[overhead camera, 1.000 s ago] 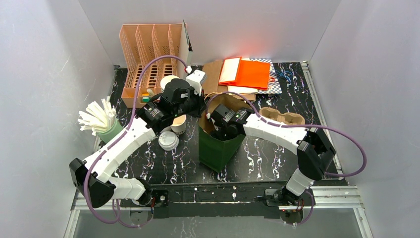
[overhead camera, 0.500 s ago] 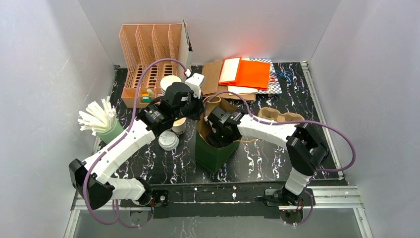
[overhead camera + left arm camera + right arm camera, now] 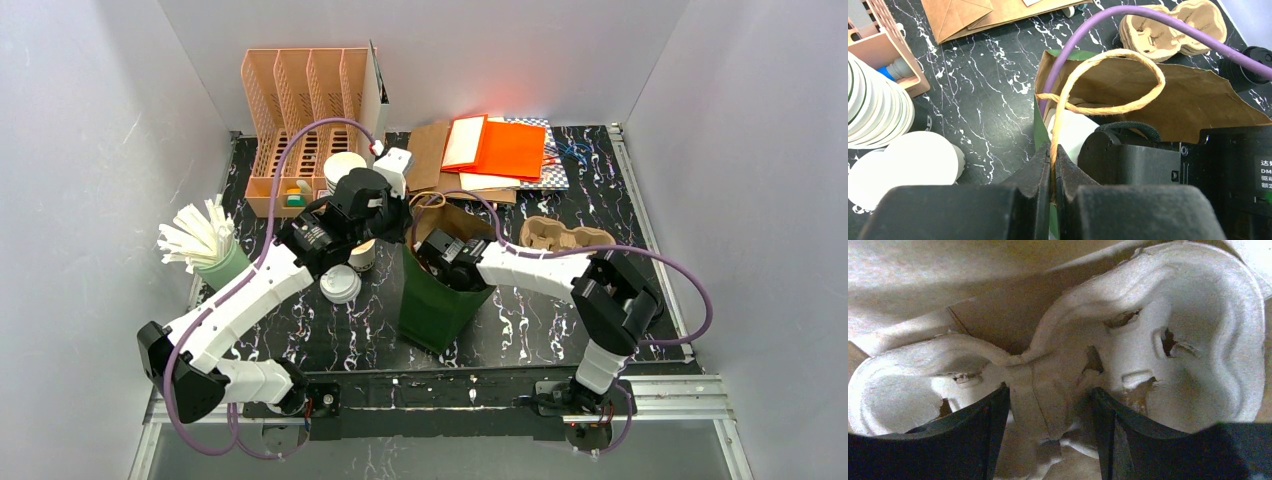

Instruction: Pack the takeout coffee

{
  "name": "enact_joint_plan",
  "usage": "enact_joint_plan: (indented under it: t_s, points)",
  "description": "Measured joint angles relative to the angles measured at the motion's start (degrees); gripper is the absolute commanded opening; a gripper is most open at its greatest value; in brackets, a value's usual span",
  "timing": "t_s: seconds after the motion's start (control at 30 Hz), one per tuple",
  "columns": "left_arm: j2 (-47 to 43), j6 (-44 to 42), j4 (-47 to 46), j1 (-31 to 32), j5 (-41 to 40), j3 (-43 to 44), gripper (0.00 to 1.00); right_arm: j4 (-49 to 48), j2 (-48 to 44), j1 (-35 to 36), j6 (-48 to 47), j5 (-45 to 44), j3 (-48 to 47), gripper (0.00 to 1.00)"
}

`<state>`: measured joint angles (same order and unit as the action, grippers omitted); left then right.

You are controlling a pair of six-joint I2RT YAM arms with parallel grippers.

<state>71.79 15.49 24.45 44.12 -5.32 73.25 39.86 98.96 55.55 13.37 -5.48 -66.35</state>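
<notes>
The takeout coffee cup [image 3: 362, 257] stands on the table just left of the green paper bag [image 3: 435, 305], partly hidden under my left gripper [image 3: 402, 220]; it also shows in the left wrist view [image 3: 923, 157]. In the left wrist view my left gripper [image 3: 1053, 165] is shut on the bag's twine handle [image 3: 1108, 55] and holds the bag's mouth open. My right gripper [image 3: 447, 258] reaches down inside the bag. In the right wrist view it [image 3: 1048, 430] grips the middle bridge of a pulp cup carrier [image 3: 1168, 340] lying at the bag's bottom.
A loose white lid [image 3: 340, 285] lies by the cup. A stack of nested cups [image 3: 343, 165] and a peach organizer [image 3: 300, 110] stand behind. Straws in a green holder [image 3: 205, 245] are at the left. Another pulp carrier [image 3: 565, 235] and flat paper bags [image 3: 490, 150] lie to the right and back.
My right gripper has gone deeper into the bag. The bag has moved slightly with it. My left gripper keeps hold of the handle.
</notes>
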Motion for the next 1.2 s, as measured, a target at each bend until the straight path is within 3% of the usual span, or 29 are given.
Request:
enact_joint_plan:
  t_s: [0.43,0.63,0.97,1.2]
  points:
    - [-0.5,0.6,-0.7,0.6,1.2,0.3,0.0,-2.7,-1.0,0.9,0.2,-1.6,2.7,0.74]
    - [-3.8,1.5,-4.0,0.5,2.0,-1.5,0.0,2.8,-2.4,1.1,0.1,-2.2,-1.3,0.98]
    - [-7.1,2.4,-9.8,0.8,5.9,-4.2,0.0,9.4,-15.1,1.1,-0.4,-2.5,-7.6,0.98]
    - [-7.1,2.9,-12.7,1.4,7.3,-4.4,0.0,13.1,-18.2,1.1,-0.5,-3.5,-8.2,0.98]
